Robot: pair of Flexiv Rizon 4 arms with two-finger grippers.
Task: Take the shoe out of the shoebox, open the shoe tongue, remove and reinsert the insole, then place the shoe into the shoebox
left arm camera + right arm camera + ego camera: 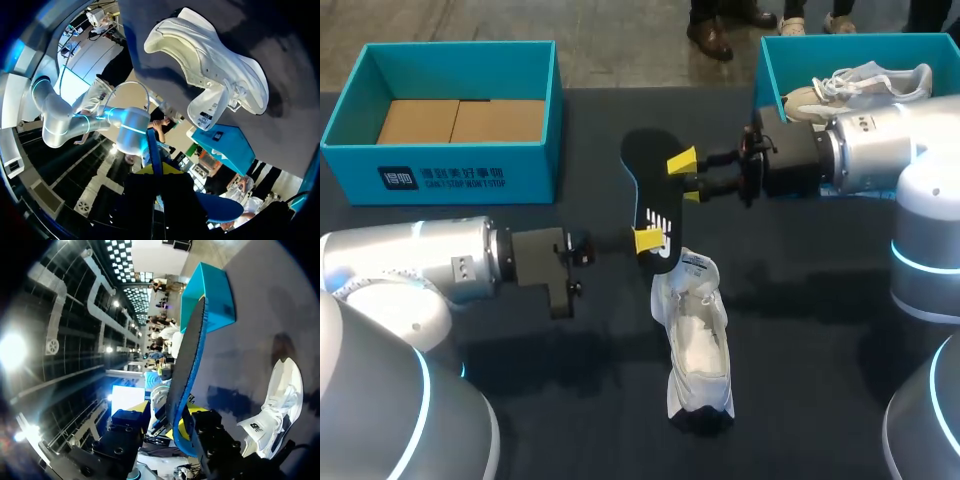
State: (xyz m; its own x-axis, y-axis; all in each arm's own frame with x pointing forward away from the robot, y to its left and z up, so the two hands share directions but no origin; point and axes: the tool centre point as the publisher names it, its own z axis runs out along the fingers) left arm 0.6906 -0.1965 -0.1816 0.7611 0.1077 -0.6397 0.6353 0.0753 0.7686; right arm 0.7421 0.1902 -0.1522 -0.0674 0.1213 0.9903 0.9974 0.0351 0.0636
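A black insole (650, 195) with a blue edge hangs in the air over the table's middle. My left gripper (650, 242) is shut on its lower end; the left wrist view shows the thin insole (152, 145) edge-on between the yellow tips (154, 167). My right gripper (685, 178) is at the insole's upper part. In the right wrist view the insole (187, 365) stands between the fingers of that gripper (170, 420), with a gap on one side, so it is open. The white shoe (695, 340) lies on the table below, tongue pulled up.
A teal shoebox (450, 165) with cardboard inside stands at the back left. Another teal box (765, 70) at the back right holds a second white shoe (865, 82), just behind my right arm. Dark tabletop (820, 380) surrounds the shoe.
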